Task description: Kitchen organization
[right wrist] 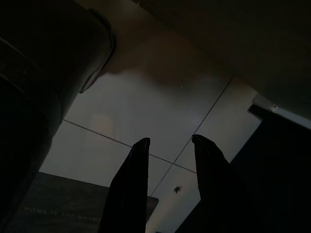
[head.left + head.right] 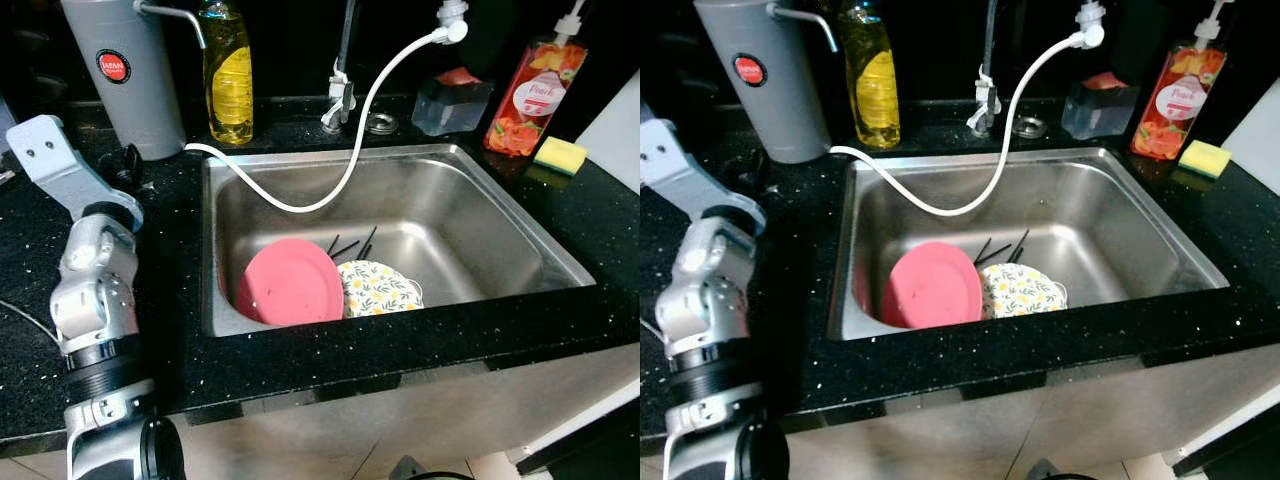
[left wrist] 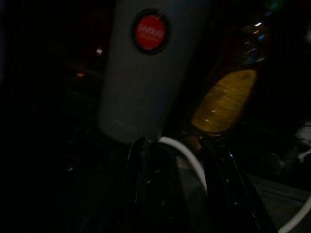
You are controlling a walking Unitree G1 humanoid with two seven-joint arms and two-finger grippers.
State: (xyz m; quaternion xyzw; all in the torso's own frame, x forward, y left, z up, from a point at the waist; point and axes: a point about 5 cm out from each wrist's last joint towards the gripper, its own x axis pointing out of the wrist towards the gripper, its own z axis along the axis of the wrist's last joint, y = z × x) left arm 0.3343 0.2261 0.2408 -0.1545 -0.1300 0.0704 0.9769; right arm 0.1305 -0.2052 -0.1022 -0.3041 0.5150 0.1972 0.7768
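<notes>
I see the sink (image 2: 480,215) at centre, pink plate (image 2: 291,283) leaning at its 7 o'clock, floral plate (image 2: 377,288) touching beside it. Left gripper (image 3: 177,145), fingers narrowly parted and empty, faces the grey canister (image 3: 146,68) and yellow soap bottle (image 3: 224,99) at 11 o'clock. Right gripper (image 1: 170,143) hangs over floor tiles (image 1: 146,121), fingers slightly apart, empty.
</notes>
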